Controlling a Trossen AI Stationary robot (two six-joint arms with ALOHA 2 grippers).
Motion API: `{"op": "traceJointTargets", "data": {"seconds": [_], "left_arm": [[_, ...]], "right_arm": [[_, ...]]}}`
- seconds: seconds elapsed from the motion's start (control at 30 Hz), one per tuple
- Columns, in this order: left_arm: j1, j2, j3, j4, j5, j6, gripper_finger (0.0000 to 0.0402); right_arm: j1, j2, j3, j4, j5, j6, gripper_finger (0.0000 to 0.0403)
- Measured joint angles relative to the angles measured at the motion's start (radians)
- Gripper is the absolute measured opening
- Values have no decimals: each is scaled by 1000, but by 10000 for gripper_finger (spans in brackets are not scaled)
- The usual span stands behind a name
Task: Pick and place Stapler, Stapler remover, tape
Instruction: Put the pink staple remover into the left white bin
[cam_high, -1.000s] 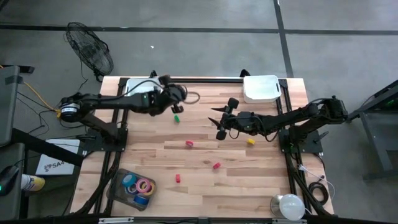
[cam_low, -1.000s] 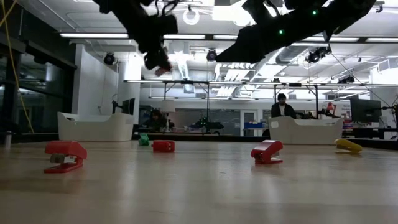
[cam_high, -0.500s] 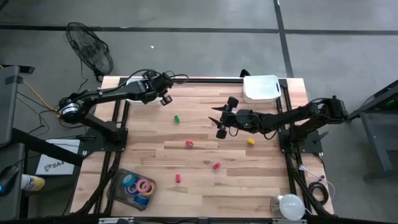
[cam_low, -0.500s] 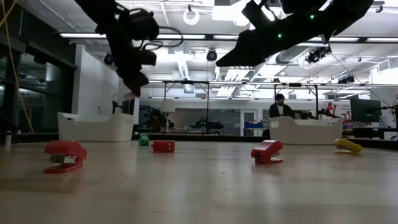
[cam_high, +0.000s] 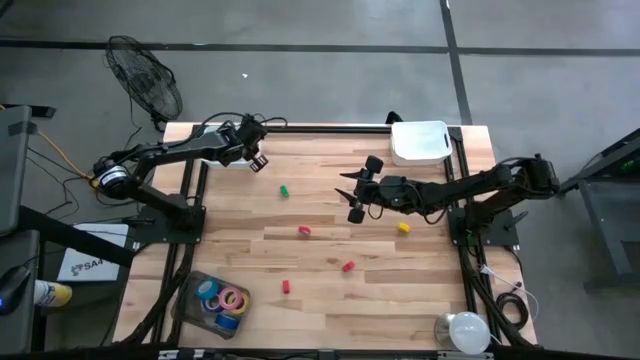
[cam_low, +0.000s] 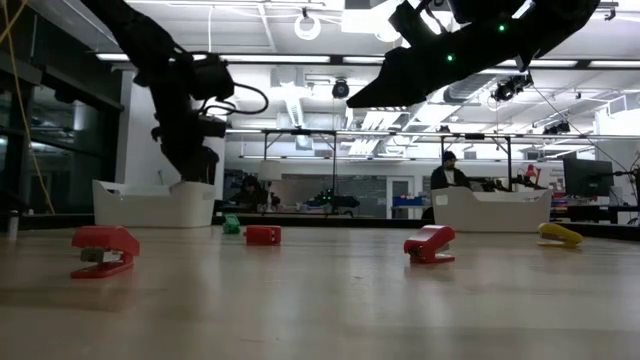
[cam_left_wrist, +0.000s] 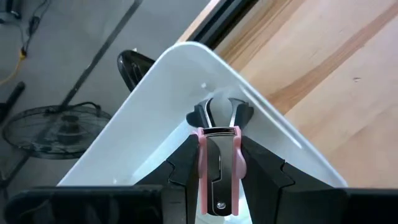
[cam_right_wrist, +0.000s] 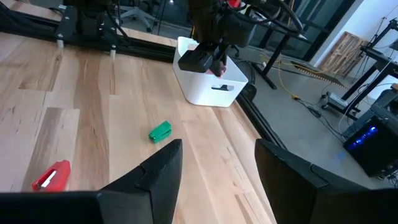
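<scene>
My left gripper (cam_high: 256, 159) is shut on a pink staple remover (cam_left_wrist: 219, 169) and hangs over the right end of the white bin (cam_left_wrist: 155, 124) at the table's far left. From the right wrist view it stands just above the bin's rim (cam_right_wrist: 208, 79). My right gripper (cam_high: 350, 196) waits open in mid-air over the table's middle, holding nothing. Three small red staplers (cam_high: 304, 231) (cam_high: 348, 266) (cam_high: 286, 286), a green piece (cam_high: 284, 190) and a yellow piece (cam_high: 403, 228) lie on the wood. Several tape rolls (cam_high: 228, 300) sit in a clear tray at the near left. My left gripper pinches the pink staple remover by its two flat sides (cam_left_wrist: 201, 163) between its two fingers. The fingers slant down from the table's near right and lie along the remover. Its metal claws (cam_left_wrist: 219, 112) stick out beyond the fingertips, clear above the bin.
A second white bin (cam_high: 418, 142) stands at the far right corner. The clear tray (cam_high: 195, 290) sits by the near left edge. A fan (cam_high: 145, 80) stands on the floor beyond the far left corner. Bare wood lies between the scattered pieces.
My left gripper has swung toward the table's left edge and sunk, rolling its wrist, until it is over the far-left white bin. The pink staple remover has stayed in its fingers.
</scene>
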Motion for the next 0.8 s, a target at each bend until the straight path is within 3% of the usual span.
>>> {"op": "traceJointTargets", "data": {"seconds": [0.23,0.8], "left_arm": [[9,0,-13,10,14,-12,95],[9,0,-13,16,22,-8,214]], "right_arm": [[0,0,0,0,0,0,195],[0,0,0,0,0,7,195]]}}
